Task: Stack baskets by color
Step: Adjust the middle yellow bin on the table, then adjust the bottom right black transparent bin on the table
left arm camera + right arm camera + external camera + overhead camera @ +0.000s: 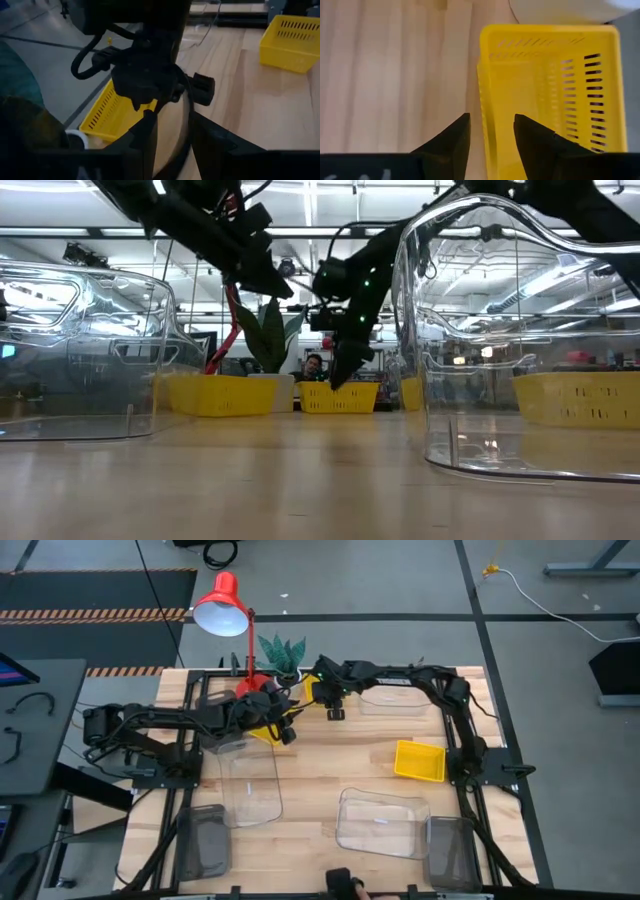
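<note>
My right gripper (492,132) is open and points steeply down over a small yellow basket (550,90) at the table's far middle (340,396). Its fingers stand on either side of one basket wall (486,115); I cannot tell whether they touch it. My left gripper (172,145) reaches in from the left (287,732) past the far end of a clear basket (250,780). A second yellow basket (262,732) lies under the left arm and a third one (420,760) right of centre. Another clear basket (382,824) sits near the front. My left gripper's two fingers are high above the table, clear of that clear basket. The fingers come nearly level from the table's left. The basket stretches toward the table's near edge.
Two dark-grey baskets (205,840) (450,850) sit at the near corners. A red lamp (222,606) and a potted plant (283,652) stand at the far edge, close to both grippers. Bare wood lies at the table's middle (330,765).
</note>
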